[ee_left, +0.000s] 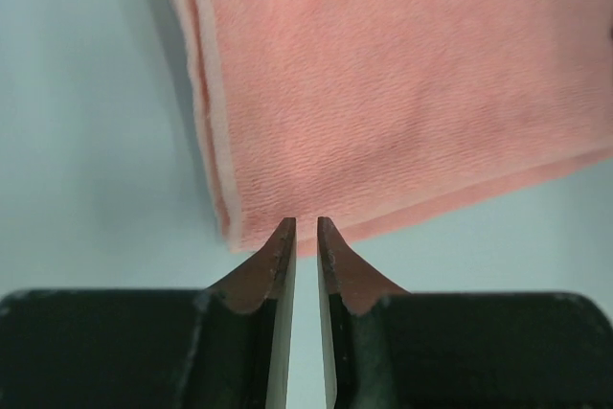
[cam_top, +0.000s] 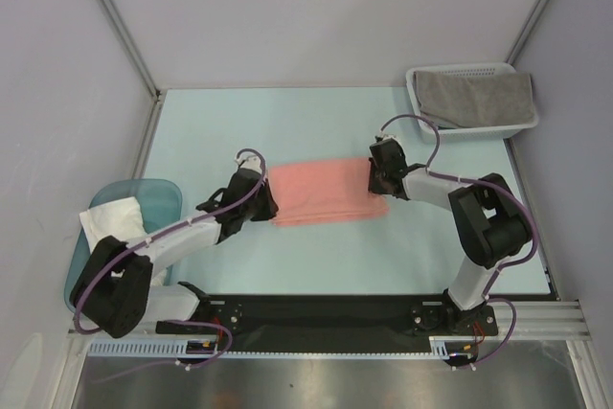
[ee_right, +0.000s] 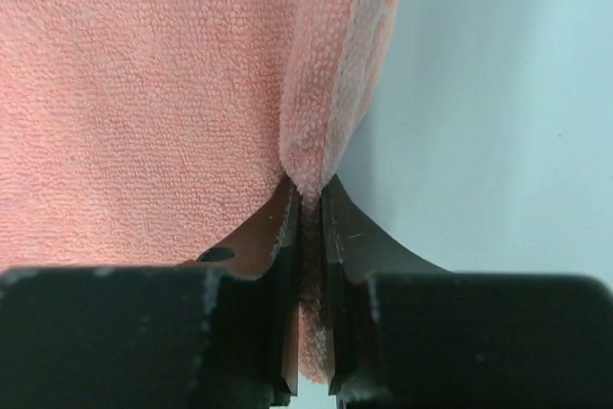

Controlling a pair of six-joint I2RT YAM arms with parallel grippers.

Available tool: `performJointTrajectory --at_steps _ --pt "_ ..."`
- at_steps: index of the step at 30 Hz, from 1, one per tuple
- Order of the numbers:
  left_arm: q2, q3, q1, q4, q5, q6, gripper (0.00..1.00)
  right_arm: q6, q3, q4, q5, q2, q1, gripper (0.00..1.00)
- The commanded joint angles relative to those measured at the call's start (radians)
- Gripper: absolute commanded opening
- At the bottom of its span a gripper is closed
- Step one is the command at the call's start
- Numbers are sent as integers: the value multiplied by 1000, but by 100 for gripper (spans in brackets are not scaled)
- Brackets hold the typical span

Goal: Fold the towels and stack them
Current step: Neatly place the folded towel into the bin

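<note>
Now my right end effector [ee_right: 306, 184] pinches the salmon-pink towel [cam_top: 326, 193] at its 3 o'clock edge; my left end effector [ee_left: 305, 225], nearly closed and empty, sits at its 9 o'clock edge.

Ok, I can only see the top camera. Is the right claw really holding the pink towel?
Observer: Yes. Its wrist camera shows the right gripper pinching a fold of the pink towel between its fingers.
Operator: And the other claw?
Observer: The left gripper has its fingers almost together, with the tips at the towel's edge near a corner. The table shows through the thin slit between them, so it isn't holding any cloth.
Operator: Is the towel folded over?
Observer: Yes. The left wrist camera shows layered edges lying one on another along its side.
</note>
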Motion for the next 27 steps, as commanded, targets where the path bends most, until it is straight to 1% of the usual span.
performJointTrajectory --at_steps 1,6,7,9,10,12,13,14,15,16,17,18,19,20,21,23,24,27 --pt "-96 113 -10 -99 15 13 19 -33 37 -148 139 2 22 0" --pt "-217 257 -10 -226 14 63 22 -90 135 -226 264 5 53 0" --pt "-231 278 -10 -275 14 71 22 -105 180 -249 312 11 57 0" --pt "-263 337 -8 -317 20 98 23 -154 243 -291 392 39 63 0" --pt "-271 352 -8 -352 23 109 23 -177 304 -297 417 53 65 0" --pt "-284 406 -8 -398 20 144 24 -252 361 -306 460 95 64 0" --pt "-289 417 -8 -429 17 155 24 -276 396 -312 507 115 61 0" --pt "-294 430 -7 -437 15 166 24 -297 457 -317 529 135 59 0" --pt "-303 434 -8 -446 14 189 24 -350 493 -319 570 175 60 0" --pt "-307 434 -7 -459 11 198 24 -366 522 -317 587 195 47 0" --pt "-309 434 -7 -467 -5 207 24 -380 589 -320 595 211 39 0" --pt "-309 432 -5 -473 -15 224 24 -380 622 -329 603 234 28 0" --pt "-311 429 -4 -475 -25 233 24 -430 651 -329 606 267 10 0" --pt "-312 415 -2 -466 -34 243 24 -447 722 -331 610 287 -2 0" --pt "-311 409 4 -457 -34 255 25 -460 760 -348 621 306 -10 0" --pt "-294 401 16 -443 -23 263 24 -515 841 -357 632 358 -36 0" --pt "-286 401 19 -438 -7 267 24 -530 935 -386 640 375 -44 0" --pt "-258 401 31 -432 32 270 23 -601 1065 -429 673 458 -79 0"
